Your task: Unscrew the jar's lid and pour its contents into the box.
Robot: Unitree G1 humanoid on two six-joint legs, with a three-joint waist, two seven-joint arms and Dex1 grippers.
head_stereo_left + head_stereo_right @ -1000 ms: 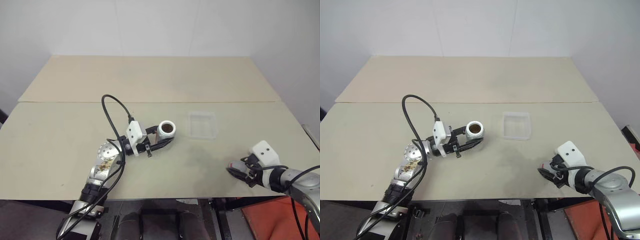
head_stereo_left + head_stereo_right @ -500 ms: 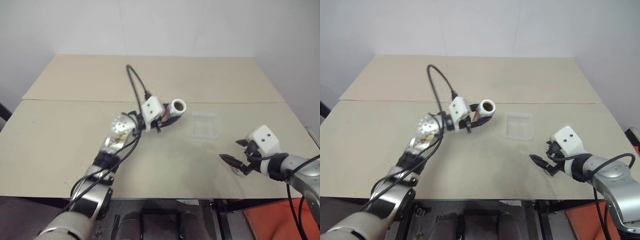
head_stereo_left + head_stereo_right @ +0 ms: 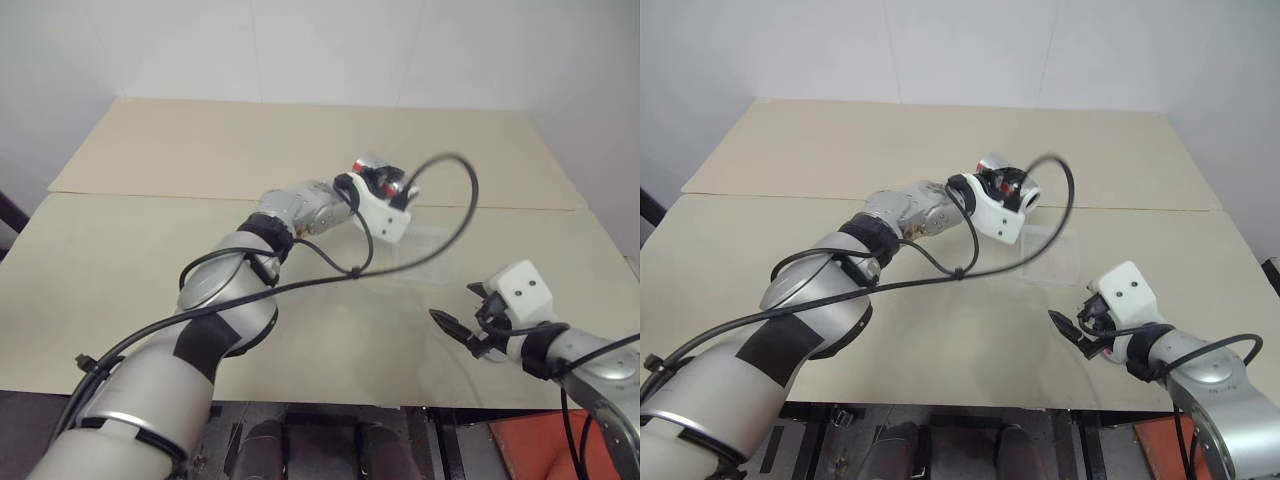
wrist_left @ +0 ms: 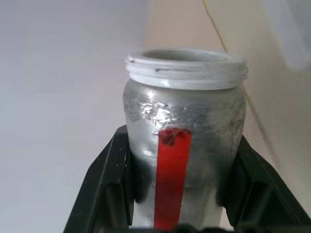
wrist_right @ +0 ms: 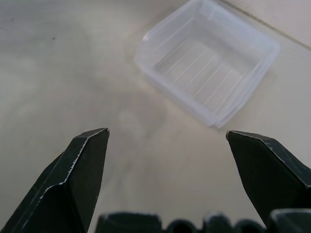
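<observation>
Left tool (image 4: 177, 213) clamped on silvery jar (image 4: 184, 131), red strip on its side, lid off, white threaded rim bare. Jar held raised above beige worktop (image 3: 150, 260), mouth toward clear plastic box (image 5: 206, 80). Box sat on worktop, looked empty. Right tool (image 5: 167, 179) had fingers spread wide, nothing between them, hanging near box, apart from it.

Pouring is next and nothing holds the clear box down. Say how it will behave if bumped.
The box looks thin-walled and empty, so probably light and apt to slide on the smooth table. Shallow with a flat base, it seems unlikely to tip.
</observation>
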